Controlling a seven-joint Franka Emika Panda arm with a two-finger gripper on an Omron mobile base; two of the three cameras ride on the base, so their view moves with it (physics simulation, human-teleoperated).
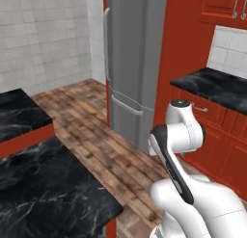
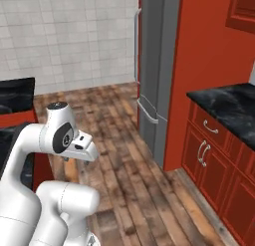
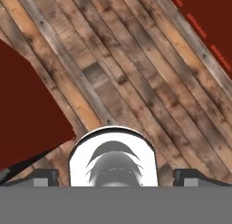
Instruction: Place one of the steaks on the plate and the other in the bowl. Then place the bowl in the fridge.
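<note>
The fridge (image 1: 132, 63) stood tall and grey at the far side of the wooden floor (image 1: 103, 150), its doors closed, with a long curved handle (image 1: 105, 44) on the upper door and another across the lower one. Red panelling (image 1: 181, 44) flanked its right side. In the right base view the fridge (image 2: 157, 65) rose just left of a run of red cabinets (image 2: 214, 165) topped by a black marble counter (image 2: 231, 108). In the left base view, a black marble counter (image 1: 43, 189) on a red base lay near the left, with open floor between it and the fridge. White tiled walls (image 1: 43, 34) closed the back corner.

The arm was folded close over its base. In the hand view the gripper (image 3: 116, 175) pointed down at bare floor planks (image 3: 131, 73), its two finger tips (image 3: 41, 177) set wide apart at the bottom corners with nothing between them. Dark red surfaces (image 3: 25, 109) showed at the left and upper right edges of that view.
</note>
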